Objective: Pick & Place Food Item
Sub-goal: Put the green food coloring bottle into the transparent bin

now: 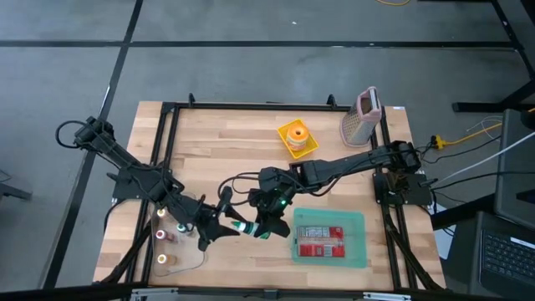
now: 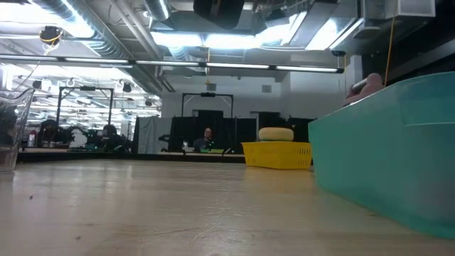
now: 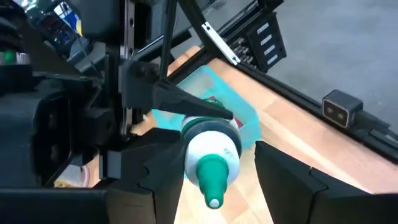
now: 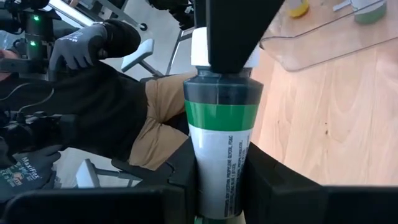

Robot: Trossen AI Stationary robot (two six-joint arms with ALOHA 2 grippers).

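Observation:
A white squeeze bottle [image 1: 247,229] with a green band and a green nozzle [image 3: 212,177] hangs above the table's near middle, between my two grippers. My right gripper [image 4: 222,158] is shut on its body. The nozzle end points toward my left gripper [image 3: 219,154], which is open, with one finger on each side of that end. One left finger [image 3: 283,177] stands clearly apart from the bottle. A teal bin [image 1: 355,219] holds a red packet just right of the bottle. Neither gripper shows in the low view. My right gripper pinches the bottle's labelled white body [image 4: 222,180], below the green band, between its two fingers [image 4: 268,177]. The fingers come from the table's right, slanting down, and lie along the bottle. The bottle is lifted clear, roughly level, with its nozzle toward the table's left. My left gripper is around the cap end [image 3: 214,140]. I cannot tell whether its other finger [image 3: 163,171] touches the bottle.
A yellow container [image 1: 298,139] with a round food item and a grater [image 1: 361,119] stand at the far right. A clear tray [image 1: 174,249] with small items lies at the near left. A person with gloved hands [image 4: 81,51] is at the table's near side.

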